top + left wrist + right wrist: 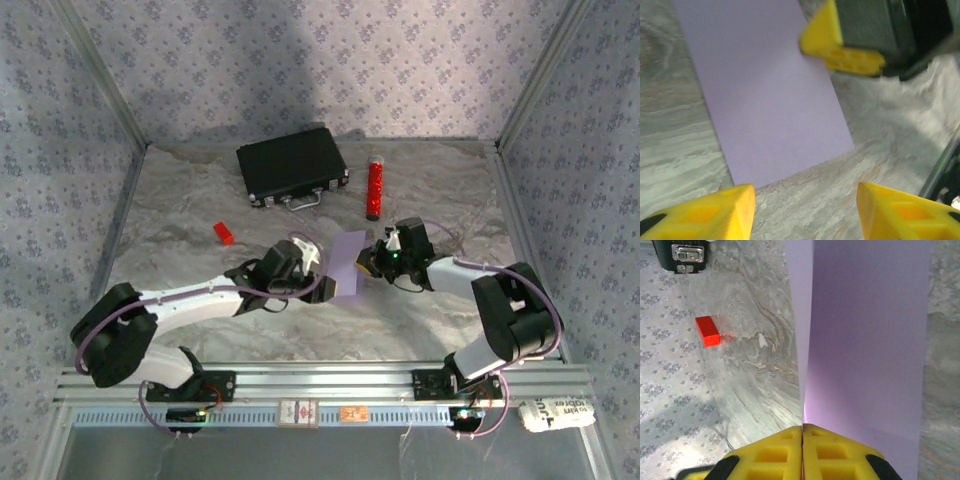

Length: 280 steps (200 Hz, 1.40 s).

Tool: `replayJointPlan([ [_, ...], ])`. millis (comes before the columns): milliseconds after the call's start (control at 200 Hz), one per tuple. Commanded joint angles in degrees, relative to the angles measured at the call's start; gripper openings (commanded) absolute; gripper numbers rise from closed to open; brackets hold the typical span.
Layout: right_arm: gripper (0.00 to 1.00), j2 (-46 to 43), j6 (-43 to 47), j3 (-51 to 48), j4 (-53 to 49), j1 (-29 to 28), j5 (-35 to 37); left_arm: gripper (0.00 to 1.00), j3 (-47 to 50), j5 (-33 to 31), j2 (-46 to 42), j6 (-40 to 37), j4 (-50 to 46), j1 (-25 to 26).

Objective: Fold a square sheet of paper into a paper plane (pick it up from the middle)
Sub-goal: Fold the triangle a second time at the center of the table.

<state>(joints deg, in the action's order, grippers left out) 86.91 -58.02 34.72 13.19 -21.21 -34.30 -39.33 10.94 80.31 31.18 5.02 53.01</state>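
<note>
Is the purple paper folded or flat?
Folded. Two panels of the paper meet at a crease running up from the shut right gripper, which pinches it.

Partly legible lettering on a white item at the front right.

A black case [292, 165] (its handle and latches turned toward the near side) was pictured lying flat at the back of a grey marbled tabletop [180, 200]. A red cylinder [375, 187] was seen just to its right, and a small red block [223, 233] was set well apart at front left. The scene was enclosed by floral-patterned walls [300, 60].
</note>
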Motion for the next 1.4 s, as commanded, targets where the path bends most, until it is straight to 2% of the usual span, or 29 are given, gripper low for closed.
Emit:
replayJointPlan([
  [0, 0.07, 1.1, 2.9, 2.1, -3.6, 0.5, -2.7, 0.56, -2.8, -6.7, 2.4, -11.4, -0.8, 3.5],
  [145, 0.06, 0.7, 3.9, 2.9, -4.9, 0.7, -2.9, 0.57, -3.8, -12.0, 4.6, -21.5, 0.3, 8.8],
  [235, 0.06, 0.6, 3.8, 2.9, -5.1, 0.7, -2.9, 0.62, -4.6, -16.3, 6.1, -27.4, 0.3, 11.9],
  [375, 0.06, 0.4, 3.8, 2.9, -5.2, 0.7, -2.9, 0.65, -5.6, -25.6, 8.4, -34.8, 0.0, 15.7],
  [450, 0.06, 0.4, 3.8, 3.1, -5.5, 0.7, -2.9, 0.67, -5.9, -30.0, 9.6, -37.4, 0.9, 16.8],
  [595, 0.06, 0.2, 3.9, 3.2, -5.8, 0.7, -2.7, 0.68, -6.7, -33.8, 11.7, -39.4, 3.0, 17.4],
  [1074, 0.06, -0.9, 3.9, 3.1, -6.5, 0.8, -2.2, 0.68, -10.1, -36.2, 17.1, -40.5, 4.9, 18.3],
  [1394, 0.07, -1.5, 3.8, 2.7, -6.6, 1.0, -2.0, 0.53, -10.0, -35.7, 17.0, -40.0, 5.5, 18.2],
])
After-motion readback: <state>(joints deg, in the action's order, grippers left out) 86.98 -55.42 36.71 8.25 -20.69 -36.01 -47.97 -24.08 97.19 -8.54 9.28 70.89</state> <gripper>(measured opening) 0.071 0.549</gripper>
